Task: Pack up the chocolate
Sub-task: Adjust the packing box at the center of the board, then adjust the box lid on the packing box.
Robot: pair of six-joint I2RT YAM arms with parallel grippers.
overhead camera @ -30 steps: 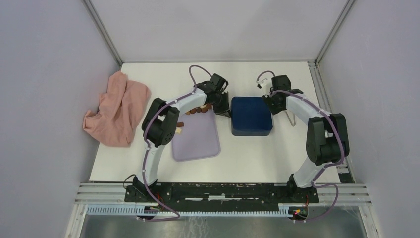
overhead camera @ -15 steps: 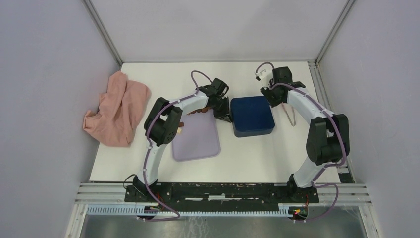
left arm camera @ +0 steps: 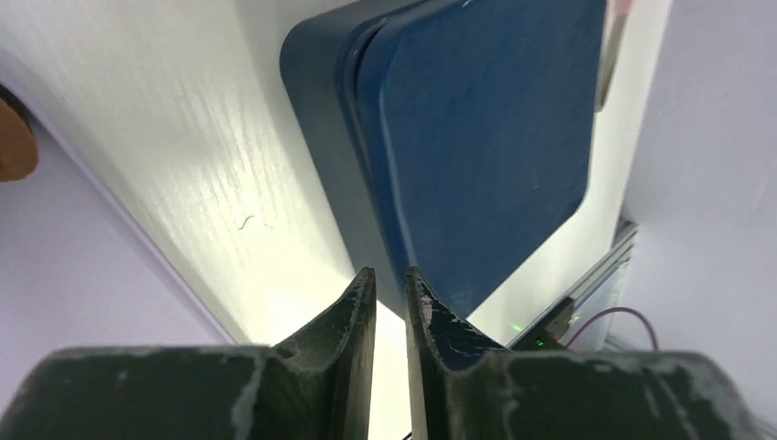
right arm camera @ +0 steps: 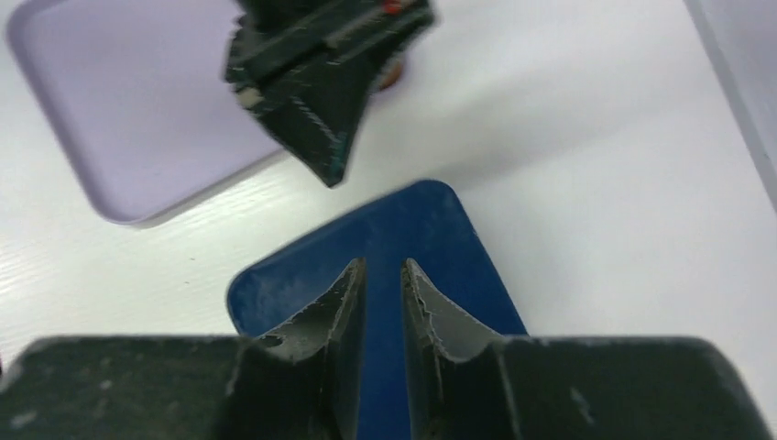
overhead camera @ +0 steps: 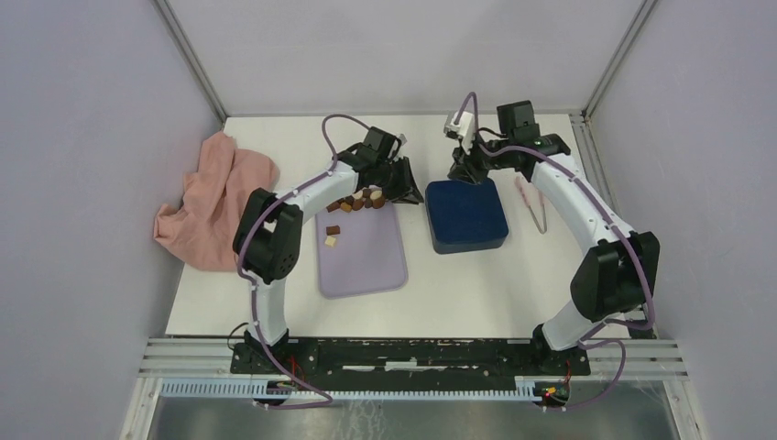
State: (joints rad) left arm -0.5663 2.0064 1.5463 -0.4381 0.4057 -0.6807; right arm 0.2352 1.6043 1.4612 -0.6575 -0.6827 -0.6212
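Several chocolate pieces (overhead camera: 353,202) lie in a cluster at the far end of the lilac tray (overhead camera: 366,261); a brown one (overhead camera: 334,229) and a cream one (overhead camera: 330,241) lie apart near its left edge. One brown piece (left arm camera: 14,151) shows at the left wrist view's edge. The dark blue box (overhead camera: 465,213) sits right of the tray with its lid on. My left gripper (overhead camera: 417,194) hangs between tray corner and box, jaws slightly apart and empty (left arm camera: 389,275). My right gripper (overhead camera: 459,174) hovers over the box's far left corner (right arm camera: 412,229), jaws a little open, empty (right arm camera: 382,266).
A crumpled pink cloth (overhead camera: 215,202) lies at the table's left side. A thin pink tong-like tool (overhead camera: 533,203) rests right of the box. White walls with metal posts close in the table at the back and both sides.
The left gripper pulled back from the box's left side and its jaws parted a little. The right arm swung left and forward, coming over the box's far left corner.
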